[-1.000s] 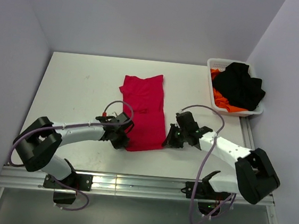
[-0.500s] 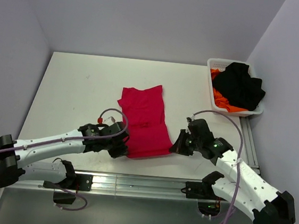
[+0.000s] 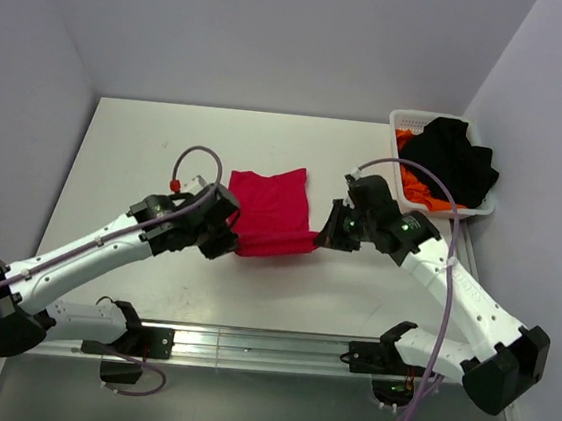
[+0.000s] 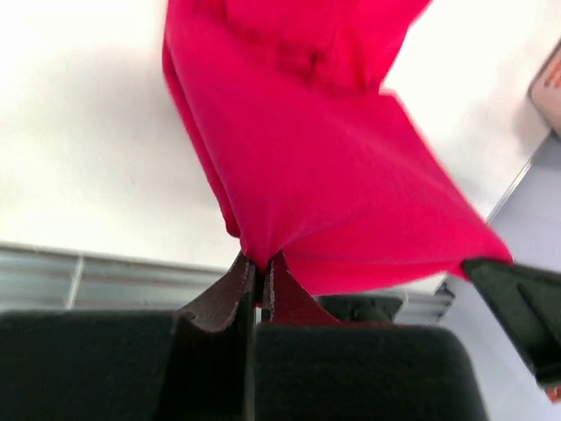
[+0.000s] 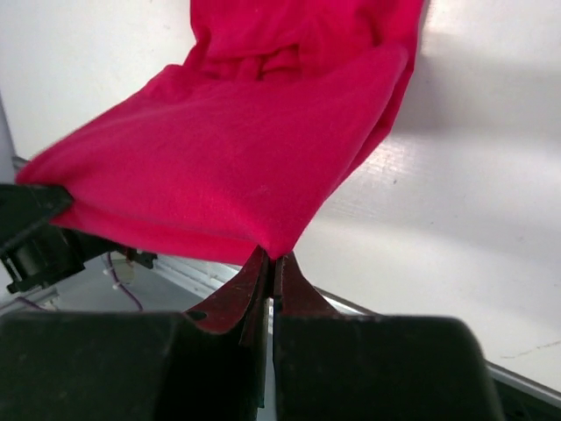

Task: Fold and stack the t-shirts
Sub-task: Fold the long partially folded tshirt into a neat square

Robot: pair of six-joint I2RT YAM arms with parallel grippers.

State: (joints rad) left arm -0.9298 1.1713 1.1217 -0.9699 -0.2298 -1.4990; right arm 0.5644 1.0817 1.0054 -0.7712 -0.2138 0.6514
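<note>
You have three shirts in view.

Red shirt (image 3: 271,210): crimson, plain, no print. It sits mid-table (image 3: 136,155) as a narrow panel with its far end lying flat. The near hem is raised and stretched taut between the left gripper (image 4: 257,272) and the right gripper (image 5: 270,263), each pinching one corner.

Black shirt (image 3: 454,160): a crumpled heap on top of the basket (image 3: 411,117) at far right, spilling over its rim.

Orange shirt (image 3: 419,192): crumpled beneath the black shirt, showing only along the basket's left and near sides.
</note>
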